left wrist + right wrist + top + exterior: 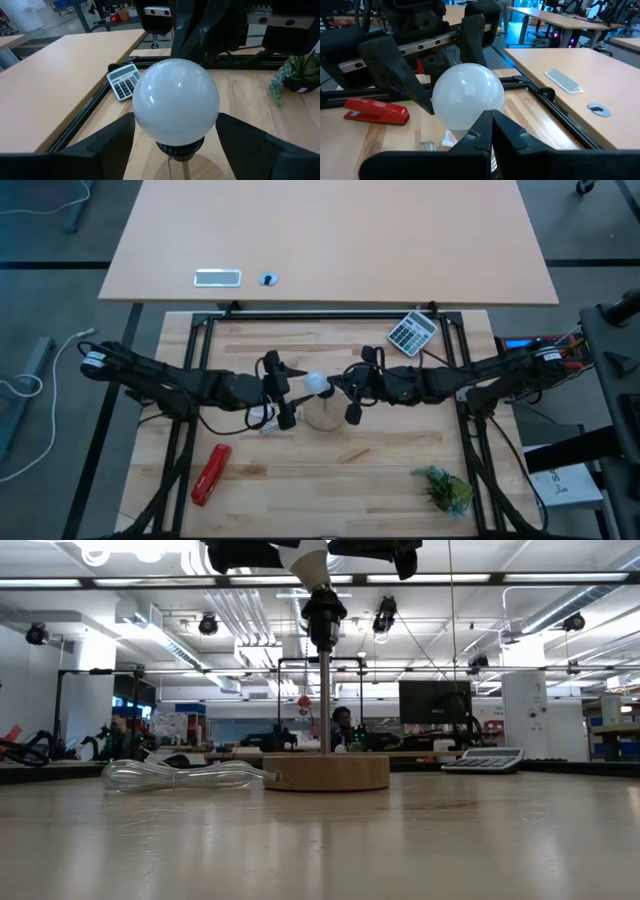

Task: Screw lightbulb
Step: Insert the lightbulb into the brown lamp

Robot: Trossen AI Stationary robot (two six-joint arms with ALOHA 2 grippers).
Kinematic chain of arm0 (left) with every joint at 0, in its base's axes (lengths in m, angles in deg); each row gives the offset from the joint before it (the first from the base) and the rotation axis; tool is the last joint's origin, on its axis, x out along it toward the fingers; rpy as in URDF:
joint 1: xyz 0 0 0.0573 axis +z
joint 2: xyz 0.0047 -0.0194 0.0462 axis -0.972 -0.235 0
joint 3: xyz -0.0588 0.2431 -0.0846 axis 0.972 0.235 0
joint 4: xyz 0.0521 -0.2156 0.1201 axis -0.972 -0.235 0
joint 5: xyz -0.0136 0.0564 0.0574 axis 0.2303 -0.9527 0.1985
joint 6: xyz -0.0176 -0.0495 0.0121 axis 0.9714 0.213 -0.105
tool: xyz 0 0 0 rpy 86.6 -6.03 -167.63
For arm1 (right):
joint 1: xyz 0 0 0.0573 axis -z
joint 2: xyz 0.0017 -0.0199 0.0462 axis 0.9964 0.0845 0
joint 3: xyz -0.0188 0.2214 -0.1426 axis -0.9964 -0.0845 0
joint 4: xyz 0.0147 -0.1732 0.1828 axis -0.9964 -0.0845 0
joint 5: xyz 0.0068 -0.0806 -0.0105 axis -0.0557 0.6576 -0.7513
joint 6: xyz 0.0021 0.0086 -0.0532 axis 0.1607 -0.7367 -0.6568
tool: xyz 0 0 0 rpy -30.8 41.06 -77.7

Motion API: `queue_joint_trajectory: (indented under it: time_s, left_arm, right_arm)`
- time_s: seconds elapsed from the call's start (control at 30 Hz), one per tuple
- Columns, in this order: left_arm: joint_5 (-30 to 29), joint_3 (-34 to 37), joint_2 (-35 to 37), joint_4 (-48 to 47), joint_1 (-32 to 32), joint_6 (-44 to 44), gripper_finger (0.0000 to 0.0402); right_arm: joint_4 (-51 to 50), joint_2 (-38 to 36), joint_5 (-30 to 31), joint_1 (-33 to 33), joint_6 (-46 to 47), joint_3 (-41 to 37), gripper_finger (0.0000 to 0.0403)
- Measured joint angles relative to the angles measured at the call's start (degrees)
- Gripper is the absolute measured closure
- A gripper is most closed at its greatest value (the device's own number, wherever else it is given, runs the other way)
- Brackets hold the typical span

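Note:
The white lightbulb [316, 384] leans to the left in a black socket [323, 610] on top of a thin stem [325, 700]. The stem rises from the round wooden disc [325, 772], which rests flat on the table. My left gripper [283, 392] is open at bulb height, with one finger on each side of the bulb [175, 102]. My right gripper [345, 387] comes from the table's right side. It is shut, and its closed tips [491, 131] lie against the bulb's lower right side [467, 97]. My left gripper comes level from the table's left, and its fingers [112, 145] flank the bulb's lower half; I cannot tell whether they touch it. My right gripper's shut fingers [520, 140] come level from the right up to the bulb; whether they touch it is hidden by the fingers themselves.
A coil of clear cord [180, 775] lies left of the disc. A calculator [412, 332] lies at the far right, a red stapler [211, 473] at the near left and a small green plant [443, 488] at the near right. A second table [330, 240] stands beyond.

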Motion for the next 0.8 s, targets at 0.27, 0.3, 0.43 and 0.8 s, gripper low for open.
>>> queue_joint_trajectory:
  time_s: [0.27, 0.3, 0.43, 0.8]
  left_arm:
    - [0.1, 0.0, 2.2, -0.9, 0.0, 0.0, 0.0143]
    - [0.1, 0.0, 2.5, -1.3, 0.0, 0.0, 0.0138]
    - [0.1, 0.0, 2.9, -2.1, -0.1, 0.6, 0.0120]
    - [0.1, 0.0, -0.2, -1.5, -0.1, 0.5, 0.0112]
  right_arm:
    - [-0.6, 0.0, 0.0, 0.0, 0.4, 0.0, 0.0403]
    - [-0.6, 0.0, 0.0, 0.0, 0.4, 0.0, 0.0403]
    - [-0.5, 0.0, 0.0, 0.0, 0.4, 0.0, 0.0403]
    - [-0.7, 0.0, 0.0, 0.0, 1.0, 0.0, 0.0403]
